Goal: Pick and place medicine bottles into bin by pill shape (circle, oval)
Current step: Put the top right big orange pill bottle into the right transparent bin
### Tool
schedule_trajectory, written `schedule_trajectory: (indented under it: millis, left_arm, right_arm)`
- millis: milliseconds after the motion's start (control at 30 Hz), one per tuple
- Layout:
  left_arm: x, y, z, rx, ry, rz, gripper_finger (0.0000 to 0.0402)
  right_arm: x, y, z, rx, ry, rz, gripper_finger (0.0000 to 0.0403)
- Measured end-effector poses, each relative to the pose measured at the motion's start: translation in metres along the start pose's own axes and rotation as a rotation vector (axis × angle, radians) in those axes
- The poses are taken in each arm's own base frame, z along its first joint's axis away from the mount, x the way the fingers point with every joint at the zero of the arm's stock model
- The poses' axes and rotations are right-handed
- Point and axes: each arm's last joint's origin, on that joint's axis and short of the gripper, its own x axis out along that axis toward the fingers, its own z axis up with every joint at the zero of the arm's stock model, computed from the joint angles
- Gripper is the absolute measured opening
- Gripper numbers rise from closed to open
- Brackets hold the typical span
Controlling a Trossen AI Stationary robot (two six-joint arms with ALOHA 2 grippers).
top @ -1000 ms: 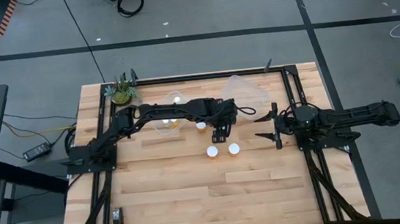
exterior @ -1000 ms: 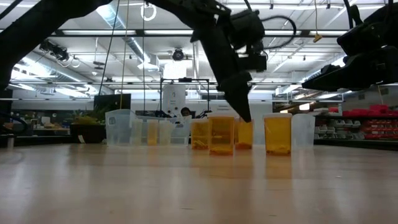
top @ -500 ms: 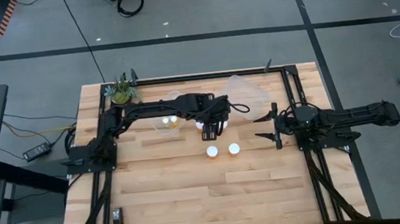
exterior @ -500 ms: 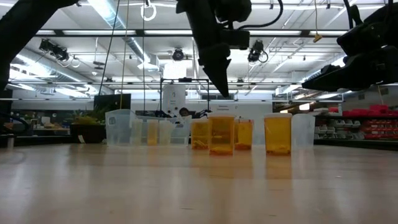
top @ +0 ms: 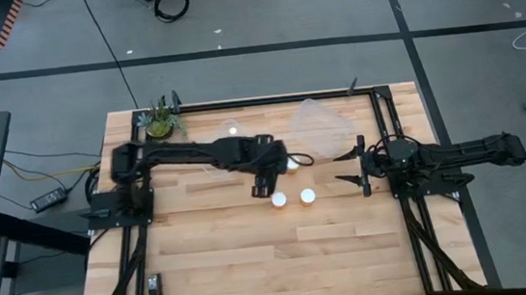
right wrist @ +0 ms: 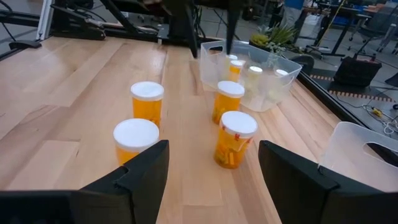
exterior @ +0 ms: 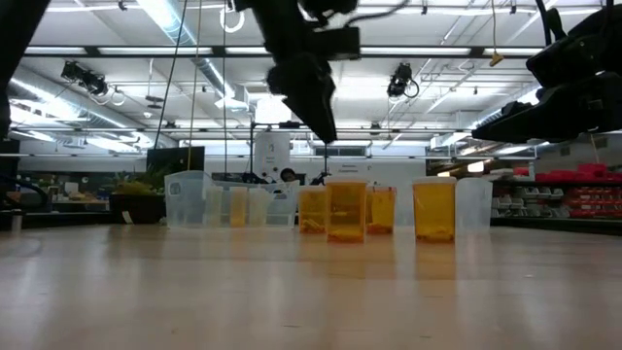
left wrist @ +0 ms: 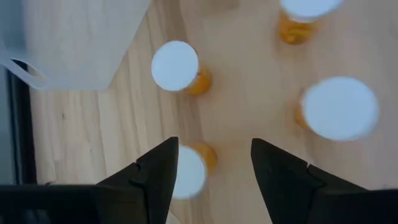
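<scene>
Four orange medicine bottles with white caps stand upright on the wooden table, seen in the right wrist view and the low view. Three caps show in the high view; my left arm hides the fourth. My left gripper is open and empty, raised above the bottles, pointing down. My right gripper is open and empty, level, to the right of the bottles.
A clear bin holding several small bottles stands at the far left of the group, partly under my left arm. A second clear bin stands at the far middle. A potted plant sits in the far left corner. A black frame borders the table.
My left gripper has risen from among the orange bottles and gone toward the table's left. It carries nothing. The bottles stand where they were.
</scene>
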Motion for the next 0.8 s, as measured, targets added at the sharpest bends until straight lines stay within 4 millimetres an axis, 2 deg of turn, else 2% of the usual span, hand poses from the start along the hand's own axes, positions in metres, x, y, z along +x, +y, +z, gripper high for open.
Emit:
schedule_trajectory:
  millis: [200,367,567,800]
  left_arm:
    - [-0.033,-0.010,-0.030,-0.006,-0.127,0.027,0.0211]
    - [-0.063,-0.011,-0.050,-0.032,-0.234,0.056,0.0211]
    - [-0.086,-0.021,-0.079,-0.060,-0.363,0.071,0.0211]
    - [-0.095,-0.036,-0.124,-0.106,-0.501,0.085,0.0211]
  right_arm:
    - [0.000,0.000,0.000,0.000,-0.001,0.000,0.0255]
    - [0.000,0.000,0.000,0.000,0.001,0.000,0.0255]
    - [0.000,0.000,0.000,0.000,-0.001,0.000,0.0255]
    - [0.000,0.000,0.000,0.000,0.000,0.000,0.0255]
